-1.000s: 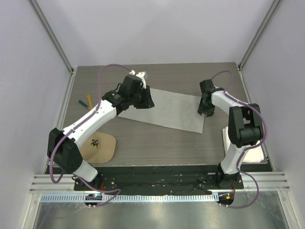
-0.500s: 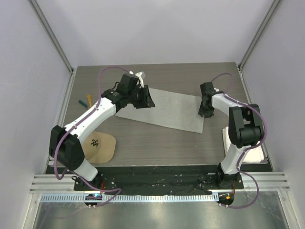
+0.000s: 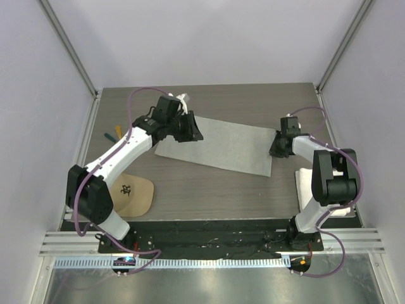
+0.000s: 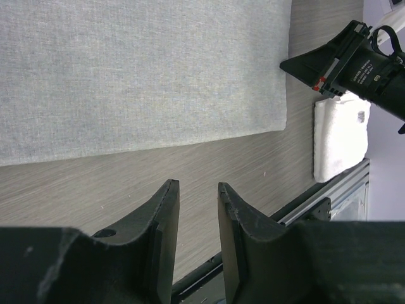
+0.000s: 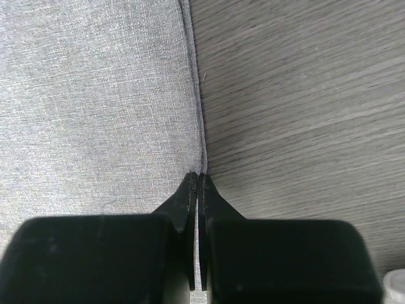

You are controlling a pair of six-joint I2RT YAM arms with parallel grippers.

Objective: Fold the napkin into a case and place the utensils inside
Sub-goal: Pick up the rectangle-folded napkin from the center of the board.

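The napkin (image 3: 221, 147) lies flat on the table as a light grey rectangle, slanted from far left to near right. My right gripper (image 5: 199, 177) is low at its right edge and is shut on the hem there; in the top view the right gripper (image 3: 276, 151) sits at that edge. My left gripper (image 4: 196, 185) hangs part open high above the left part of the napkin (image 4: 139, 69), with nothing between its fingers; from above, the left gripper (image 3: 192, 130) is at the cloth's far left corner. Two utensils (image 3: 114, 135), one orange-yellow and one teal, lie at the table's left edge. No case shows.
A tan cap (image 3: 131, 194) with a black emblem lies near the left arm's base. A thick white towel (image 4: 338, 136) sits at the near right beside the right arm's base. Metal rails run along the table's near edge.
My right gripper has gone from open to shut on the napkin's right edge, and its wrist has shifted right. The left gripper has moved slightly toward the far side.
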